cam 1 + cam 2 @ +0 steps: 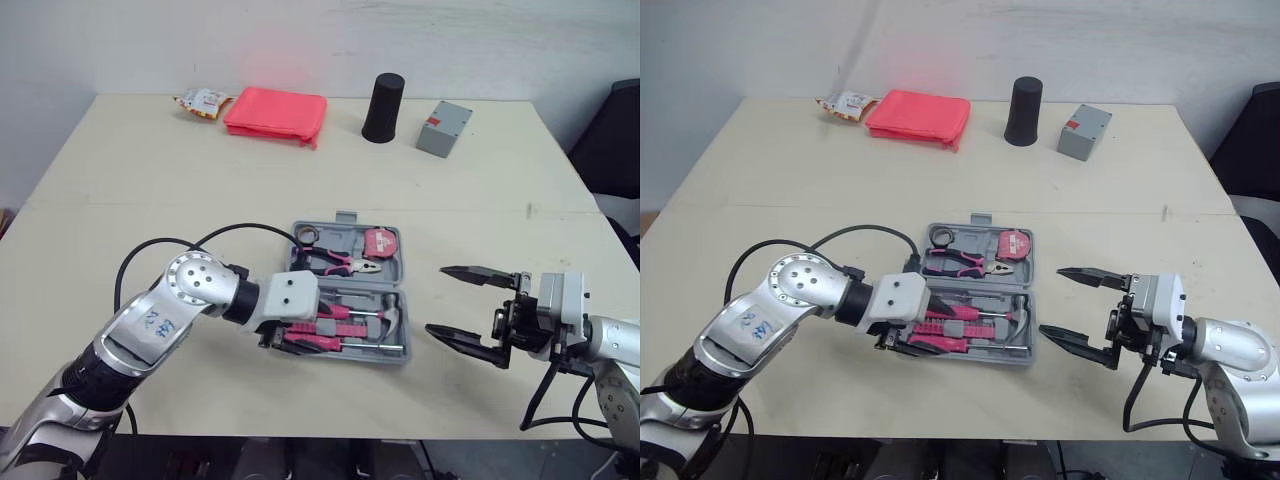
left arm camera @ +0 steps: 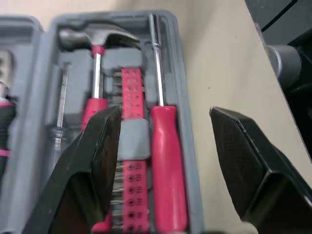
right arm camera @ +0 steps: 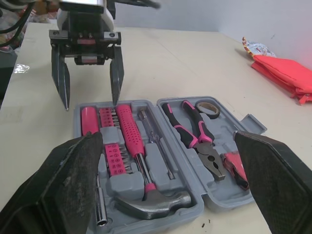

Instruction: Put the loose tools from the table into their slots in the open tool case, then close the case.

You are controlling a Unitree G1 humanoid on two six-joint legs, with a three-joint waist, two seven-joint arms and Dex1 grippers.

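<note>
Left gripper (image 3: 88,80) has its jaws half open and empty, hanging over the pink screwdriver (image 2: 166,165) at the left end of the open tool case (image 1: 404,312). Right gripper (image 1: 436,298) gapes wide, empty, just right of the case, which lies near the table's (image 1: 150,180) front edge.

A pale beige worktop (image 1: 150,170) took up most of the room in view, matt and evenly lit, with only soft shadows. A thin seam (image 1: 480,208) ran across it from the left edge to the right edge. Behind its far edge rose a plain whitish wall (image 1: 480,40). Off the far right corner stood something black — apparently a chair (image 1: 615,140).
</note>
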